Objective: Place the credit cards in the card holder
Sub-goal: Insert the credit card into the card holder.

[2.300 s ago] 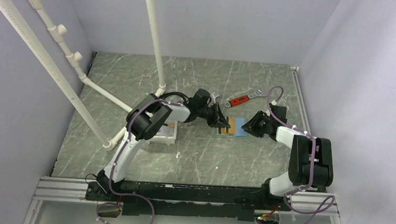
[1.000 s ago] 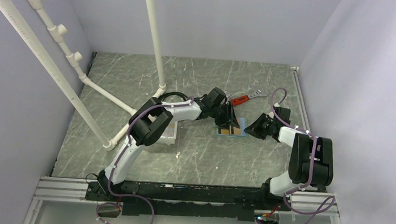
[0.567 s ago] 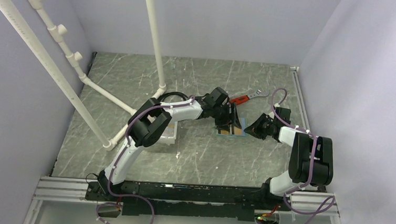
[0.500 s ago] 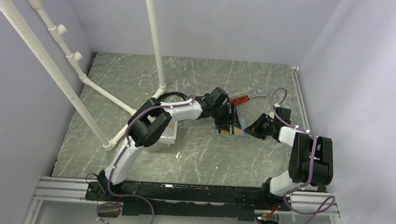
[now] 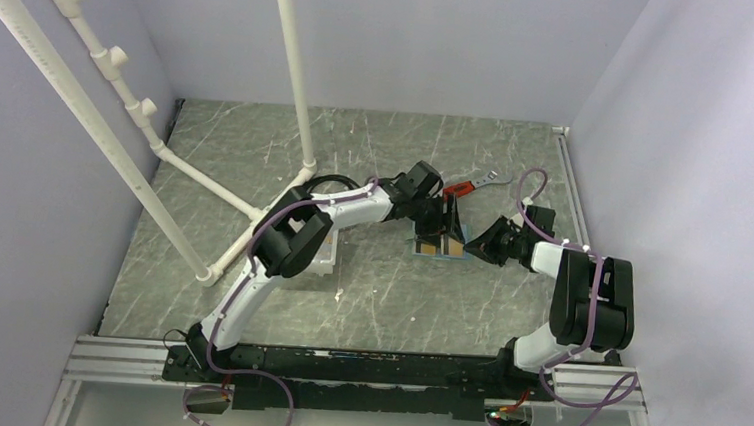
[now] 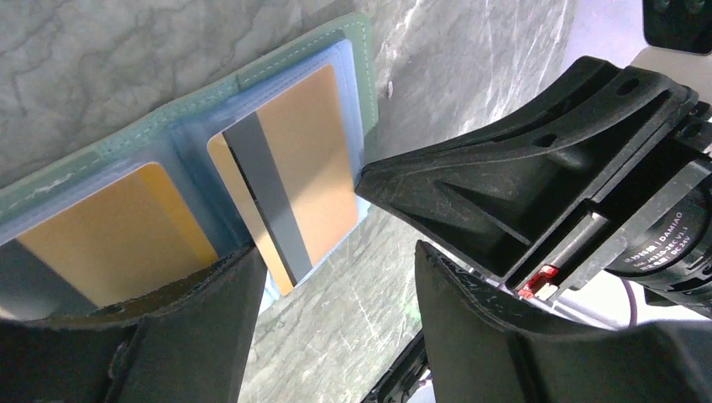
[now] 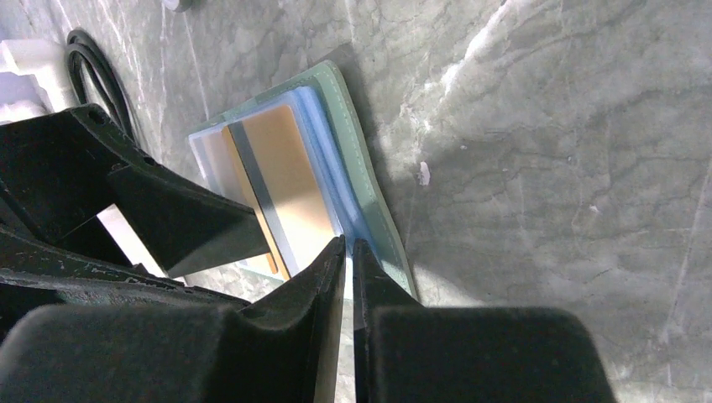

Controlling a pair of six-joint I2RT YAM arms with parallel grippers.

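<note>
The card holder (image 6: 285,65) (image 7: 361,151) lies open on the table, under both grippers (image 5: 460,256). Two gold credit cards sit in its translucent blue pockets. One shows a dark stripe (image 6: 306,176) (image 7: 290,180); the other (image 6: 117,243) lies in the neighbouring pocket. My left gripper (image 6: 336,327) (image 5: 442,226) hovers low over the holder, open, with only table between its fingers. My right gripper (image 7: 347,245) (image 5: 473,248) has its jaws closed to a thin slit on the holder's blue pocket edge, beside the striped card.
A red-handled wrench (image 5: 460,188) lies just behind the holder. A white tray (image 5: 318,254) stands to the left, partly under the left arm. White pipes (image 5: 297,77) rise at the back left. The two grippers are nearly touching.
My left gripper has moved right over the holder and its jaws have widened, leaving the striped gold card in the pocket. The right gripper has stayed at the holder's edge.
</note>
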